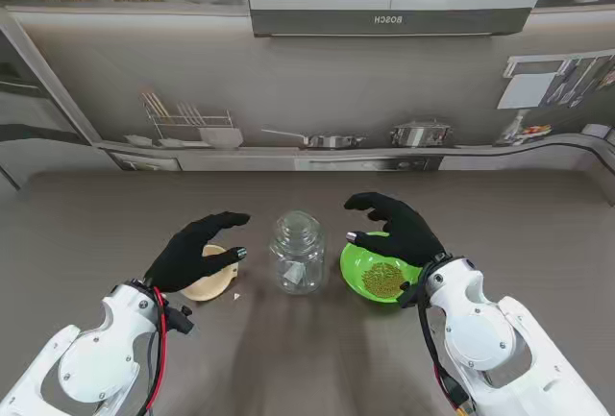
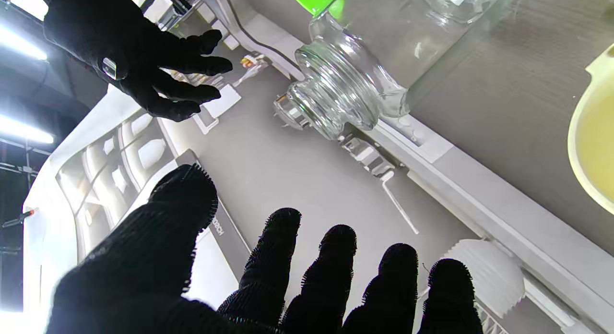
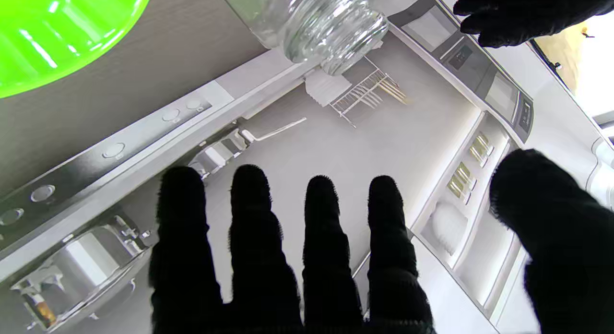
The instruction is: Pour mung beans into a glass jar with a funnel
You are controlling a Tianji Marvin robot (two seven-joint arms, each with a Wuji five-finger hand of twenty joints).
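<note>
A clear glass jar (image 1: 296,254) stands upright in the middle of the table, its mouth covered by a glass lid; it also shows in the wrist views, jar (image 2: 355,70) and jar (image 3: 321,22). To its right a green bowl (image 1: 381,272) holds mung beans (image 1: 383,279); the bowl's rim (image 3: 57,36) appears in the right wrist view. On the jar's left lies a cream funnel (image 1: 211,280), partly under my left hand; its pale edge (image 2: 592,147) shows too. My left hand (image 1: 195,252) hovers open over the funnel. My right hand (image 1: 399,228) hovers open over the bowl's far rim.
The brown table (image 1: 500,214) runs back to a kitchen backdrop with a dish rack (image 1: 189,120), a pan (image 1: 327,139) and a pot (image 1: 420,134) along the wall. A small pale speck (image 1: 237,295) lies beside the funnel.
</note>
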